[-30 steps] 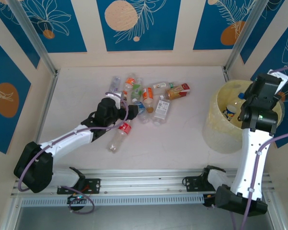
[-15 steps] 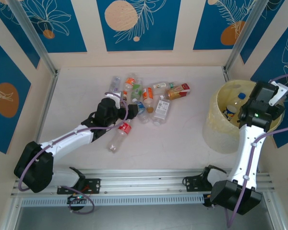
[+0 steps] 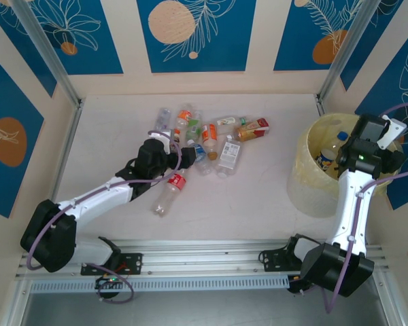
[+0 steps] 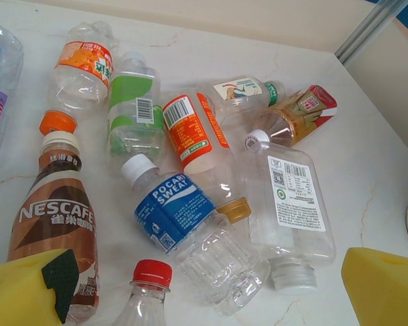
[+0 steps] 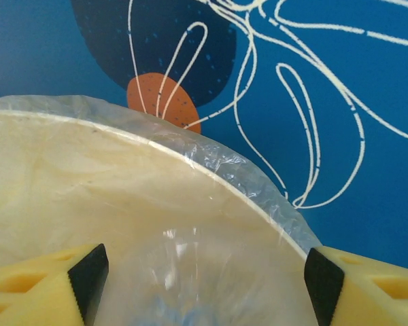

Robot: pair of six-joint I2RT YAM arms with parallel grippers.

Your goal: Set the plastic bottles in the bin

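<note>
Looking over the pale marbled table (image 3: 258, 197), you have blue wall panels (image 3: 197, 34) with orange discs closing it in on three sides. The bin (image 3: 300, 178) stands at the table's right end. A clear liner (image 5: 245, 170) is folded over its rim, and a few bottles (image 3: 330, 155) lie inside it.

The other plastic bottles (image 3: 207, 139) lie on their sides in a loose heap well to the left of the bin. Among them are a blue-labelled bottle (image 4: 173, 207) and a brown coffee bottle (image 4: 54, 217). A red-capped bottle (image 3: 171, 189) lies just off the heap, still farther from the bin.

Your left gripper (image 4: 211, 292) hangs over the side of the heap away from the bin, jaws spread wide and holding nothing. Your right gripper (image 5: 204, 285) is over the bin's inside, jaws well apart, with a clear plastic bottle between them.
</note>
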